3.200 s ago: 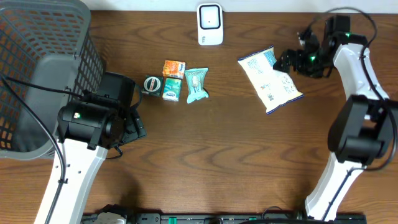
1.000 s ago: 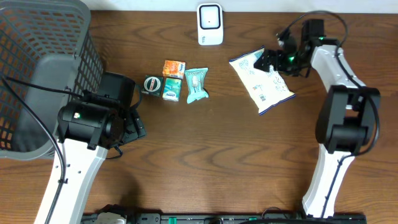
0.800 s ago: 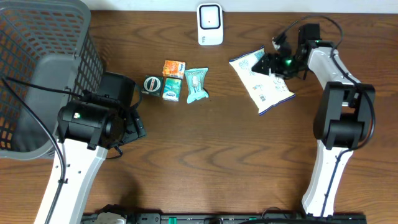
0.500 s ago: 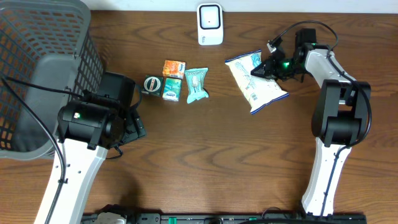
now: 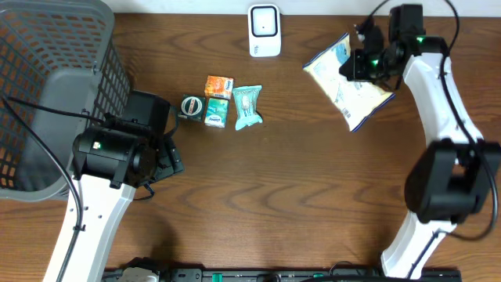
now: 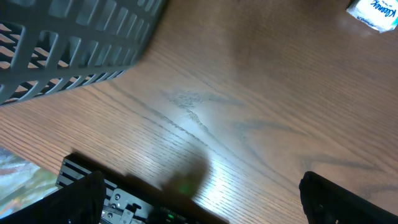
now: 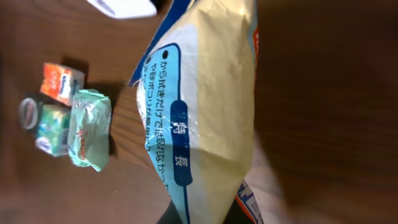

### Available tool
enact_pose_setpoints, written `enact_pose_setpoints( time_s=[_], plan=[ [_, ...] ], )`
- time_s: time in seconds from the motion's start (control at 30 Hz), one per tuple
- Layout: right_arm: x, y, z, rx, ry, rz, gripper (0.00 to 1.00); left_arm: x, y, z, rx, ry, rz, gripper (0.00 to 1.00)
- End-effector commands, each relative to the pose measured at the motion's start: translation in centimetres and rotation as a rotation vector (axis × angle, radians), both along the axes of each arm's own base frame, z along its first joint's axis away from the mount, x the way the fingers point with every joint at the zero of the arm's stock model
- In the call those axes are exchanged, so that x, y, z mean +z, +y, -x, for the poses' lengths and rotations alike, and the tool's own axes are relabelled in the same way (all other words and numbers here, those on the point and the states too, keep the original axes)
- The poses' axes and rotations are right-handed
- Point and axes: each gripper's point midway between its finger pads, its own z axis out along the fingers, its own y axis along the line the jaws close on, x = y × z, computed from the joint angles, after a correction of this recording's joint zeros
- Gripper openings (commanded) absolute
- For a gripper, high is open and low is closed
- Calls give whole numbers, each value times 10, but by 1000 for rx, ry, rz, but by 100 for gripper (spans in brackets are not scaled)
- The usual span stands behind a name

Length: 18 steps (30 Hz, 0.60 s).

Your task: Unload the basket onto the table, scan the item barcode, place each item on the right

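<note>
Overhead, the right tool [image 5: 351, 67] is clenched on the bag of cleaning wipes, pinching it partway along its upper side. The bag sits tilted near the back right corner of the bench [image 5: 313, 204], a little to the right of the white scanner [image 5: 264, 30] that stands at the middle of the back edge. The right wrist camera has the bag filling the centre of its frame. It is pale yellow with a blue border and a strip of Japanese print, and it is turned edge-up. It looks to be held clear of the wood, though I cannot tell that for certain.

The left tool [image 6: 199, 208] is released. Its dark fingers [image 6: 81, 199] are spread out to the bottom corners of its own wrist view, with bare wood between them. That arm hangs by the left edge of the bench, just beside the grey basket [image 5: 47, 86] that fills the back left corner.

Between the basket and the bag, short of the scanner, is a tight cluster of small goods: an orange box [image 5: 219, 85], a dark square packet with a round logo [image 5: 191, 106], a green box [image 5: 216, 112] and a teal packet [image 5: 247, 106]. All of them are well apart from the bag.
</note>
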Motion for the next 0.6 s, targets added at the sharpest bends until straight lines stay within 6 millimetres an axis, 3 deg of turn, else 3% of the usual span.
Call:
enact_pose_setpoints(
  time_s=[0.0,0.17,0.3,0.43,0.57],
  plan=[
    [-6,-2,6,-27,2,252,1,0,0,1,16,0,7,98],
    [-24,-5,16,-116,7,615,1,0,0,1,16,0,7,98],
    [-24,4,23,-196,-67,854,1,0,0,1,16,0,7,98],
    [-37,37,37,-163,-120,935,1,0,0,1,16,0,7,98],
    [-66,81,57,-64,-145,928,1,0,0,1,16,0,7,98]
  ],
)
